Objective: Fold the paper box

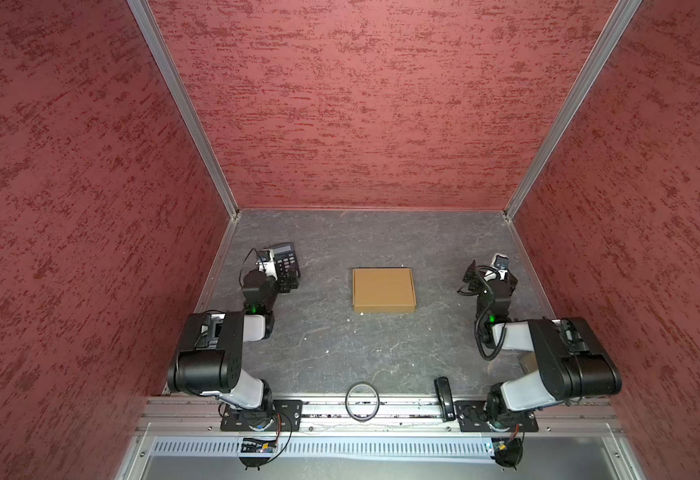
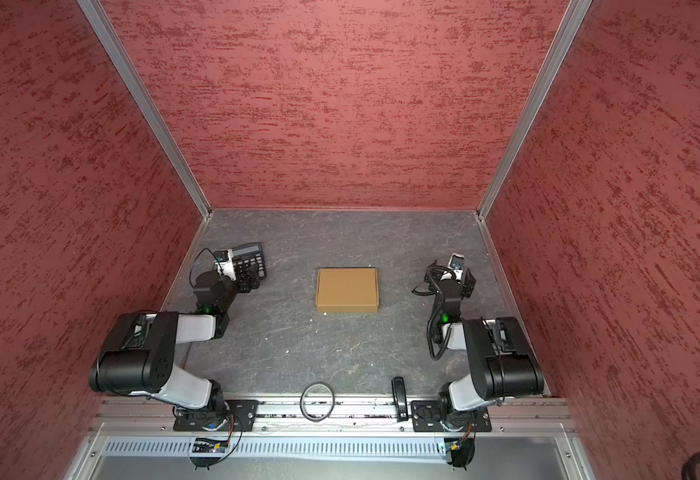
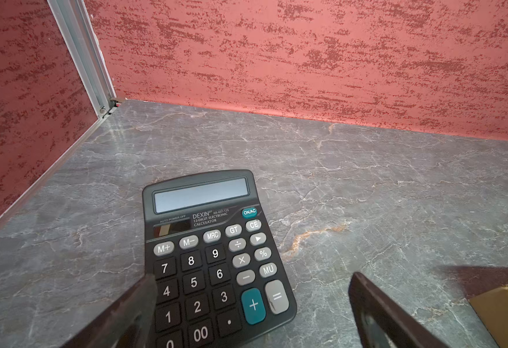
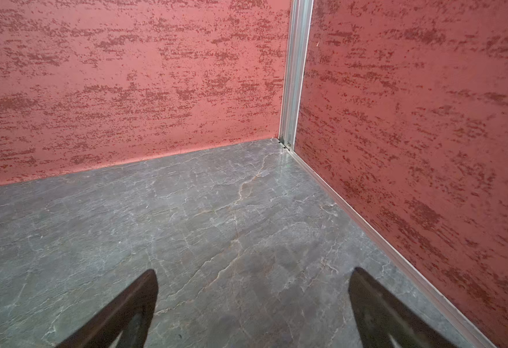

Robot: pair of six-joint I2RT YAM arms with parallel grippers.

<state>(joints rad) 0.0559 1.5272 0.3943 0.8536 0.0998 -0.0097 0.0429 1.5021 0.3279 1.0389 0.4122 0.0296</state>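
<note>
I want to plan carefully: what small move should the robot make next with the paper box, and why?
Probably no further fold: I would just draw both arms back to rest. The paper box already lies closed mid-table, and both pairs of jaws are open, empty and apart from it.

The counter [image 1: 340, 357] is grey, with thin pale lines like stone. A brown paper box [image 1: 383, 289] lies flat and shut near the middle. A black calculator [image 3: 213, 256] lies well off to the left, near the side wall. At the front edge, a thin black ring [image 1: 346, 401] and a long black thing [image 1: 444, 397] lie partly on the metal rail [image 1: 402, 409]. Tiny white bits [image 1: 327, 351] dot the counter.
</note>
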